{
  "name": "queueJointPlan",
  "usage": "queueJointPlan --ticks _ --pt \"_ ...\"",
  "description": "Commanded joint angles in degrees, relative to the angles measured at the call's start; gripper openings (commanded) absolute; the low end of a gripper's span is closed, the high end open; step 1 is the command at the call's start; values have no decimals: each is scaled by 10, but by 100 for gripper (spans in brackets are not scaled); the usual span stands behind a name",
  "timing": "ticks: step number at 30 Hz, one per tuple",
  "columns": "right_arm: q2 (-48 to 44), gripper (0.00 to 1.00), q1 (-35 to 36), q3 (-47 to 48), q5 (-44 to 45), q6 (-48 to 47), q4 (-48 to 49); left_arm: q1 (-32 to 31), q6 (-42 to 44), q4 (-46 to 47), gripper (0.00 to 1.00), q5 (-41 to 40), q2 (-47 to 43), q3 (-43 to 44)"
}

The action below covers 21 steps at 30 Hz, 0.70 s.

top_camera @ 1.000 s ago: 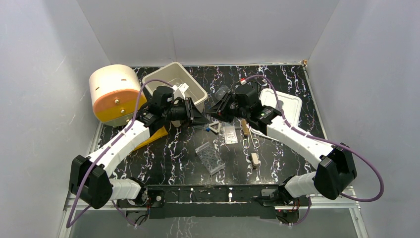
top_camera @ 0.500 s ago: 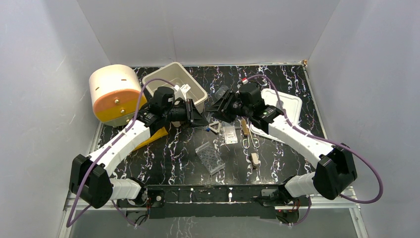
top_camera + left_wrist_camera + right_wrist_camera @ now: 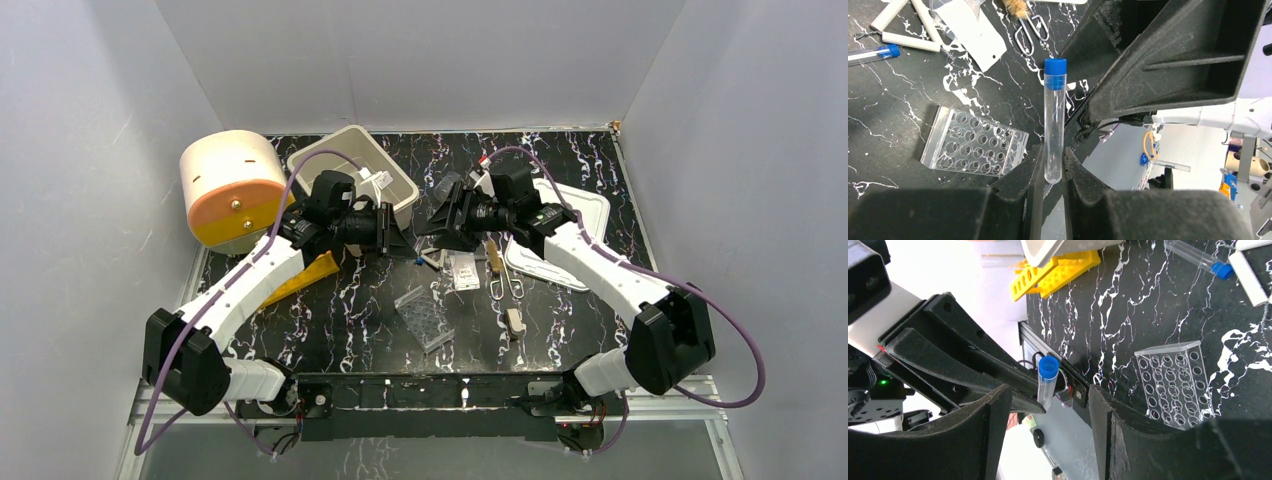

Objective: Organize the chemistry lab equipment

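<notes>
My left gripper [image 3: 1052, 155] is shut on the lower end of a clear blue-capped test tube [image 3: 1054, 120] and holds it above the table. In the top view my left gripper [image 3: 405, 243] and right gripper [image 3: 430, 224] meet tip to tip. My right gripper [image 3: 1048, 395] is open, and the held tube [image 3: 1046, 381] shows between its jaws, touching neither. A second blue-capped tube [image 3: 873, 53] lies beside the white triangle [image 3: 908, 27]. The clear well tray [image 3: 425, 316] lies at centre front. The yellow tube rack [image 3: 305, 277] lies under my left arm.
The beige tub [image 3: 340, 160] stands at the back left beside a cream and orange drum [image 3: 230, 190]. The white lid [image 3: 570, 215] lies at the right under my right arm. Wooden clamps [image 3: 493, 260] [image 3: 515, 322], wire loops and a white card [image 3: 463, 272] lie mid-table.
My right gripper has opened wider, and its open jaws now stand around the held tube. My left gripper has shifted slightly, still holding the tube.
</notes>
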Motion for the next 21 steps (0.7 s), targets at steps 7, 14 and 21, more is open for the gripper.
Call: queueJointPlan --ticks 7,14,21 --pt "21 51 -1 28 -52 -11 26 -3 66 -54 0 28 1 27" --pt "54 52 -1 41 -72 -4 31 -2 87 -76 0 28 -3 25" --pt "57 28 -6 21 -126 28 59 -3 88 -89 0 13 -5 40"
